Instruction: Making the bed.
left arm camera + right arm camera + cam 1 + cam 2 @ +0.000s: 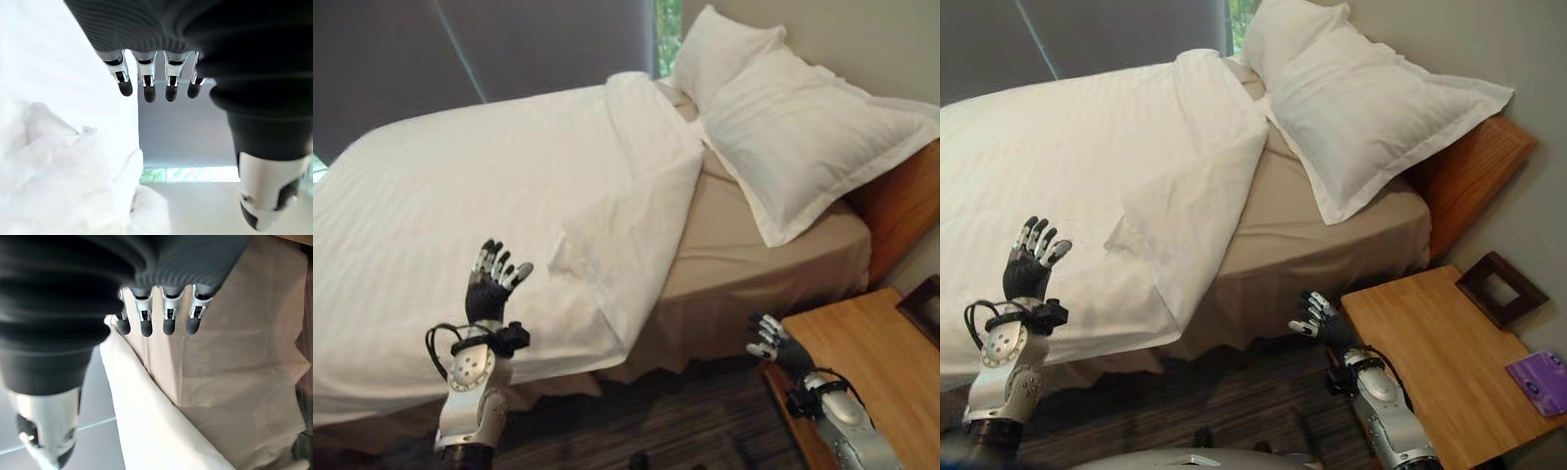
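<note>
White duvet [489, 186] lies apparently untouched beneath the open, empty left robot hand [492, 277].

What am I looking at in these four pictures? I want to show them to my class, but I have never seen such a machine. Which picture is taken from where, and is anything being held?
This is a two-armed humanoid robot making a bed. The two wide pictures come from cameras in its head, looking down. The two close pictures come from cameras on its wrists, looking along the fingers.

The left robot hand is raised over the white duvet, fingers straight, holding nothing. The right robot hand hangs low beside the wooden nightstand, also open and empty.

The duvet covers most of the bed, with its corner folded back, so the beige sheet shows. Two white pillows lean against the headboard. On the nightstand lie a dark frame and a purple item.
</note>
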### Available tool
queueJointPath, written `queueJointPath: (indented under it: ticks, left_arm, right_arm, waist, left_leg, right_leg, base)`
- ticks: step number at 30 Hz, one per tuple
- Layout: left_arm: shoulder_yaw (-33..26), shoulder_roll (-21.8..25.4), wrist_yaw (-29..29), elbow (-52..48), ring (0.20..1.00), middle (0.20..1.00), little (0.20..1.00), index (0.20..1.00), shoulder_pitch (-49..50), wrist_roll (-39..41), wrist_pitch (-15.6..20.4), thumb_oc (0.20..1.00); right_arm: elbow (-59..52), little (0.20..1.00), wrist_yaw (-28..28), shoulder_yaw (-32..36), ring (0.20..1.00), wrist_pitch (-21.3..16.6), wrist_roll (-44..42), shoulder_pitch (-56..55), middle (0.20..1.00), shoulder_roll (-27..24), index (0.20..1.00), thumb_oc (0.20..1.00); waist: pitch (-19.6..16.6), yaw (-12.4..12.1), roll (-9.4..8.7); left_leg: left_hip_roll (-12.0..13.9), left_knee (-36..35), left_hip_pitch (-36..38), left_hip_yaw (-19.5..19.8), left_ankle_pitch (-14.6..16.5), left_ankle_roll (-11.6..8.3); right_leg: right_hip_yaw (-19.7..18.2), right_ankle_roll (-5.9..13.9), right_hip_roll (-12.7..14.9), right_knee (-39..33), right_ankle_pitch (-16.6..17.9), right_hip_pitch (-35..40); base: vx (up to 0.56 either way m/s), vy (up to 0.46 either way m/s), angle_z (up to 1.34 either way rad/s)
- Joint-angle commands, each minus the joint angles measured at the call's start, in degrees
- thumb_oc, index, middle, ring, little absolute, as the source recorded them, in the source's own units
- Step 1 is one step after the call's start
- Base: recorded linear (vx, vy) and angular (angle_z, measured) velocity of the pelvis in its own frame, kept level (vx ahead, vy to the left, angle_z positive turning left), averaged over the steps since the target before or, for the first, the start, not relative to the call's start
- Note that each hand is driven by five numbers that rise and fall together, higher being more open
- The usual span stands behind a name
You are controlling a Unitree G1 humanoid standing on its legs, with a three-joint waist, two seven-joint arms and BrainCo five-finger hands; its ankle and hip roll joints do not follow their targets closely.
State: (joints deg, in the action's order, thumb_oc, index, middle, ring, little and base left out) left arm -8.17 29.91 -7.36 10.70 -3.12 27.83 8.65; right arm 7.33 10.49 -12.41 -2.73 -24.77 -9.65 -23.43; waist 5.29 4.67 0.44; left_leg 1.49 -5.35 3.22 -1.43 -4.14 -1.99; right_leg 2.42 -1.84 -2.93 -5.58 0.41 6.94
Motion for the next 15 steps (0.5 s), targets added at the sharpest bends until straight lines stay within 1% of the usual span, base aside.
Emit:
queueJointPath:
  ticks: [1, 3, 5, 6, 8, 9, 10, 11, 15]
  left_arm:
    - [-1.0, 4.6, -2.8, 4.6, 1.0, 1.0, 1.0, 1.0, -5.0, -3.7, 1.9, 1.0]
    - [-0.4, 6.3, -3.3, 7.5, 1.0, 1.0, 1.0, 1.0, -7.4, -4.5, 1.6, 1.0]
    - [1.0, 8.4, -3.2, 13.1, 1.0, 1.0, 1.0, 1.0, -10.6, -4.0, 1.3, 1.0]
    - [2.0, 8.4, -2.2, 17.8, 1.0, 1.0, 1.0, 1.0, -13.1, 0.3, 1.3, 1.0]
    - [2.7, 8.1, -1.3, 20.9, 1.0, 1.0, 1.0, 1.0, -14.6, 4.3, 1.1, 1.0]
    - [3.6, 8.4, -1.6, 25.4, 1.0, 1.0, 1.0, 1.0, -17.4, 6.5, 0.5, 1.0]
    - [3.7, 8.4, -1.5, 25.7, 1.0, 1.0, 1.0, 1.0, -17.6, 6.5, 0.6, 1.0]
    - [4.4, 9.6, -1.4, 27.5, 1.0, 1.0, 1.0, 1.0, -19.6, 6.5, 0.3, 1.0]
    - [5.4, 12.9, -1.0, 34.6, 1.0, 1.0, 1.0, 1.0, -23.8, 4.3, -0.8, 1.0]
  right_arm:
    - [-3.6, 1.0, 2.1, -0.4, 1.0, -1.1, 0.6, 0.7, 1.0, 0.5, 1.0, 1.0]
    - [-4.1, 1.0, 2.8, -0.5, 1.0, -0.8, 0.8, 0.3, 1.0, 0.2, 1.0, 1.0]
    - [-4.3, 1.0, 3.0, -0.6, 1.0, -0.7, 0.7, -0.2, 1.0, -0.1, 1.0, 1.0]
    - [-4.3, 1.0, 3.0, -0.7, 1.0, -0.5, 0.9, -0.8, 1.0, -0.2, 1.0, 1.0]
    - [-4.1, 1.0, 2.8, -0.6, 1.0, -0.2, 1.1, -1.5, 1.0, -0.3, 1.0, 1.0]
    - [-3.6, 1.0, 2.6, -0.7, 1.0, 0.0, 1.4, -2.1, 1.0, -0.5, 1.0, 1.0]
    - [-3.6, 1.0, 2.6, -0.6, 1.0, 0.0, 1.4, -2.1, 1.0, -0.5, 1.0, 1.0]
    - [-3.2, 1.0, 2.3, -0.5, 1.0, 0.1, 1.8, -2.5, 1.0, -0.6, 1.0, 1.0]
    - [-2.6, 1.0, 2.4, -0.1, 1.0, 0.0, 2.4, -3.4, 1.0, -1.2, 1.0, 1.0]
  waist:
    - [-1.6, 0.7, -0.8]
    - [-1.9, 1.2, -0.84]
    - [-2.0, 1.9, -0.89]
    - [-2.1, 2.8, -0.84]
    - [-2.2, 3.4, -0.82]
    - [-2.0, 4.3, -0.78]
    - [-2.0, 4.2, -0.79]
    - [-1.9, 4.9, -0.68]
    - [-1.6, 5.7, -0.7]
  left_leg:
    - [0.2, 0.3, -0.2, -2.2, 0.0, -1.37]
    - [0.1, 0.3, 0.0, -2.8, 0.6, -1.23]
    - [0.1, 0.3, -0.1, -3.6, 1.0, -1.12]
    - [0.1, 0.3, -0.4, -4.3, 1.4, -1.04]
    - [0.2, 0.3, -0.9, -5.0, 1.6, -0.99]
    - [0.3, 0.3, -1.5, -5.6, 1.7, -1.01]
    - [0.3, 0.3, -1.6, -5.7, 1.7, -1.0]
    - [0.4, 0.3, -2.1, -6.3, 1.9, -1.08]
    - [0.8, 0.3, -3.0, -7.6, 2.0, -1.13]
  right_leg:
    - [-1.7, 6.18, 4.1, 0.6, 0.0, -1.9]
    - [-2.1, 6.47, 4.0, 0.6, -0.1, -2.1]
    - [-2.8, 6.89, 4.1, 0.6, 0.1, -2.6]
    - [-3.5, 7.27, 4.1, 0.6, 0.3, -3.3]
    - [-4.0, 7.51, 4.1, 0.6, 0.6, -4.2]
    - [-4.5, 7.81, 4.0, 0.6, 0.8, -5.2]
    - [-4.6, 7.81, 4.0, 0.6, 0.9, -5.3]
    - [-5.1, 8.0, 4.0, 0.6, 1.1, -6.1]
    - [-6.1, 8.43, 3.7, 0.6, 1.7, -7.9]
  base:
    - [0.08, 0.081, -0.19]
    - [0.06, 0.076, -0.17]
    - [0.05, 0.089, -0.22]
    - [0.03, 0.092, -0.32]
    - [0.01, 0.093, -0.29]
    - [0.0, 0.077, -0.27]
    - [0.0, 0.092, -0.26]
    - [0.01, 0.052, -0.12]
    - [0.01, 0.047, -0.22]
